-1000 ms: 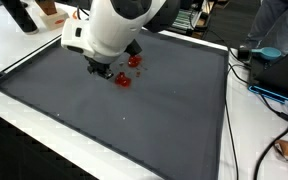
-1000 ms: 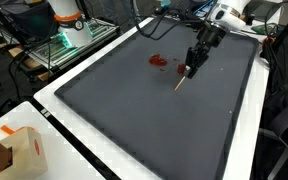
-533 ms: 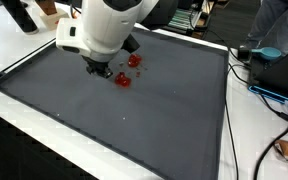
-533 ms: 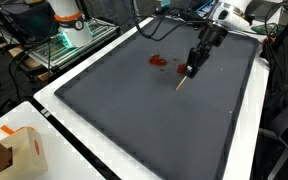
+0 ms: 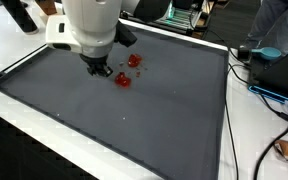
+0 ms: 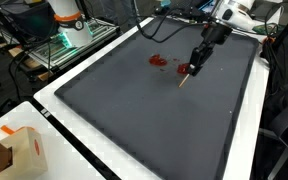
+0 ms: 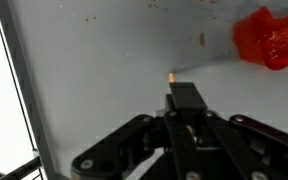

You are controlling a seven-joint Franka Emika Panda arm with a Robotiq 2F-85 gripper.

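Stick [image 7: 183,98] stays pinched between my gripper [image 6: 198,63] fingers, its tip slanting down close over the grey mat [image 7: 84,60]. Over the last second the arm has swung slightly, carrying the tip a touch nearer the red lump [image 7: 267,40] on its right. The grip has held, and tip and lump remain apart.

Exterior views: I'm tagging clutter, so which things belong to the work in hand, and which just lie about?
In hand: gripper shut on thin stick; red blobs; dark mat.
Lying about: cardboard box; cables.
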